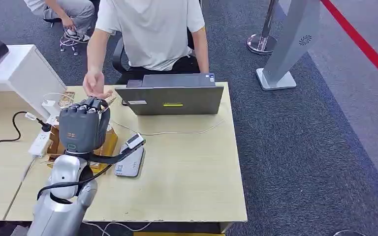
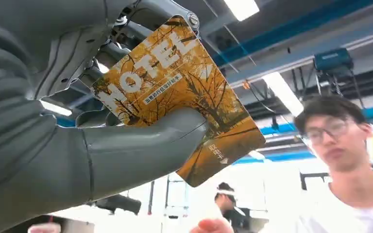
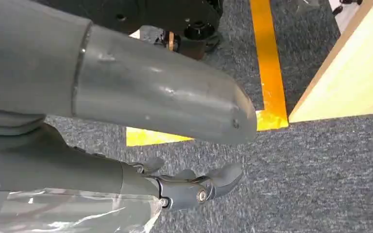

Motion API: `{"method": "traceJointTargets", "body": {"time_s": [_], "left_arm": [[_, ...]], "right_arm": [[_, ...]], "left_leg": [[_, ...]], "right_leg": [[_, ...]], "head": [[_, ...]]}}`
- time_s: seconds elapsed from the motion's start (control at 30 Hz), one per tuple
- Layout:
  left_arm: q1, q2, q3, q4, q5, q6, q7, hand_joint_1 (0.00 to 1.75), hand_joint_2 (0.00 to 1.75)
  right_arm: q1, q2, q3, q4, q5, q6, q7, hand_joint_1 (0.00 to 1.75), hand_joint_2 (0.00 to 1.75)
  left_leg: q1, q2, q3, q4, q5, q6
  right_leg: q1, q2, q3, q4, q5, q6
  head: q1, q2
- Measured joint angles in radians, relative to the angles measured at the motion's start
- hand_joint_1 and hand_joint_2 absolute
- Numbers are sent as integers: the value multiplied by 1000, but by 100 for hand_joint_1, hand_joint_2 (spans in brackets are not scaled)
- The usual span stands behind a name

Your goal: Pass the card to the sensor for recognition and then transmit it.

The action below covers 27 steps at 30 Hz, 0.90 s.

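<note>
You have a person in a white shirt seated behind the wooden table, one open palm held out beside an open grey laptop, with a white power strip at the table's left and a grey stand on the carpet.

The desk has a pale wood-grain top, smooth and matt. The left hand is dull grey plastic with a ribbed cover; its arm is silver with a soft sheen. The card it holds looks like glossy printed plastic (orange foliage, white lettering). The right hand shows smooth matt grey shells, lightly scuffed. The floor is rough grey carpet. The laptop lid is matt grey. The person's shirt is plain light cloth.
</note>
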Motion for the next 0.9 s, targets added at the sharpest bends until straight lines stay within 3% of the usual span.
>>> {"method": "traceJointTargets", "body": {"time_s": [0.07, 0.2, 0.4, 0.43, 0.6, 0.9], "left_arm": [[-9, 6, 7, 0, 0, 0, 14, 175, 175], [-74, 63, 7, 31, -1, -26, 127, 175, 175], [-169, 107, 23, 118, -1, -43, 123, 175, 175], [-177, 111, 25, 127, -1, -44, 122, 0, 175], [-188, 129, 27, 155, -1, -72, 122, 0, 175], [-188, 130, 45, 189, -1, -64, 114, 0, 175]], "right_arm": [[-1, 2, 0, 0, 2, 0, 1, 0, 0], [-6, 8, 2, 0, 27, 4, 3, 0, 0], [-15, 15, 3, -2, 33, 15, 10, 0, 0], [-14, 15, 3, -2, 33, 15, 11, 0, 0], [-14, 16, 3, -2, 33, 15, 12, 0, 0], [-14, 18, 3, -2, 36, 15, 13, 0, 0]], "left_leg": [[0, 0, 0, 0, 0, 0], [0, 0, 0, 0, 0, -1], [0, 0, 0, 0, 1, -1], [0, 0, 0, 0, 1, -1], [0, 0, 0, 0, 1, -1], [0, 0, 0, 0, 1, -1]], "right_leg": [[0, 0, 0, 0, 0, 0], [0, 1, -1, 0, 0, 0], [0, 1, -1, 1, 0, 0], [0, 1, -1, 1, 0, 0], [0, 1, -1, 1, 0, 0], [0, 1, -1, 1, 0, 0]], "head": [[1, 0], [0, 0], [0, 0], [0, 0], [0, 0], [0, 0]]}}
